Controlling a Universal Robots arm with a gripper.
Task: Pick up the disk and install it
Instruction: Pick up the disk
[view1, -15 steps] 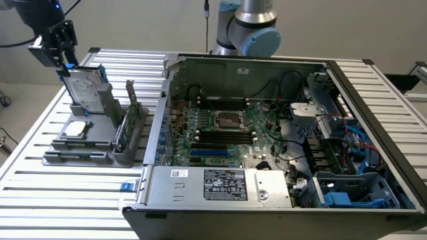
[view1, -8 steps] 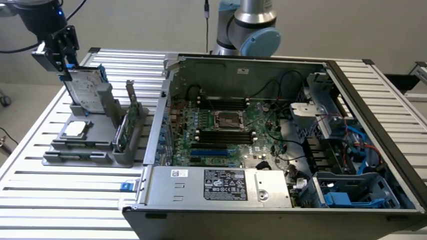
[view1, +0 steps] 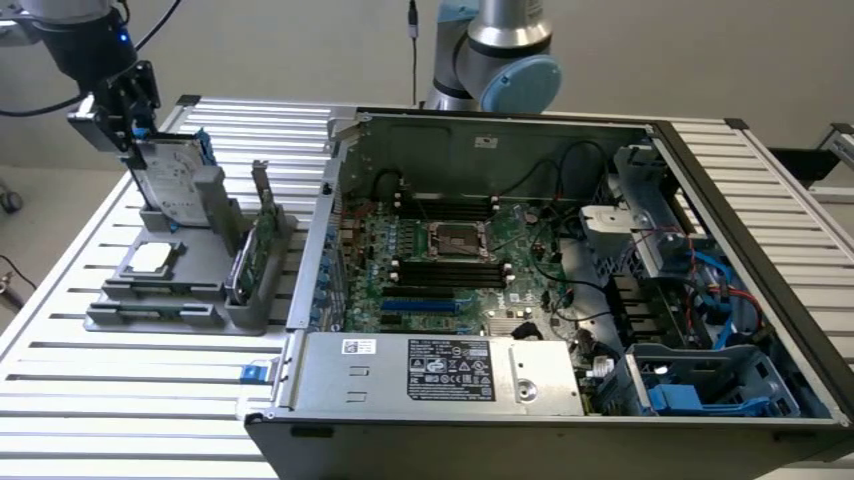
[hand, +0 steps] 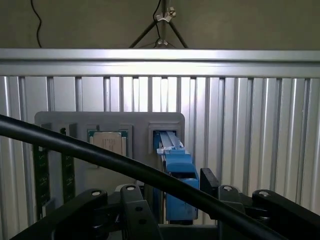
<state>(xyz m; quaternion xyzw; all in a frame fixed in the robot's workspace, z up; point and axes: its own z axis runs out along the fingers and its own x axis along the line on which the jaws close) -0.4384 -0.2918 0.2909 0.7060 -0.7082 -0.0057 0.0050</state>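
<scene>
The disk (view1: 180, 178) stands upright on edge in a slot at the back of the grey holder (view1: 160, 312), silver-grey with a white label and a blue carrier frame. My gripper (view1: 138, 148) hangs at its upper edge, at the exterior view's far left. In the wrist view the blue edge of the disk (hand: 177, 167) runs between the two black fingers (hand: 209, 184), which stand one on each side of it. The jaws are wide open around the disk, and I see no pinch on it.
The holder also carries a small square silver chip (view1: 151, 257) and an upright green circuit card (view1: 262, 240). The open computer case (view1: 727, 200) lies to the exterior view's right, with blue-trimmed bays (view1: 694, 392) at its near right corner. A black cable (hand: 100, 155) crosses the wrist view.
</scene>
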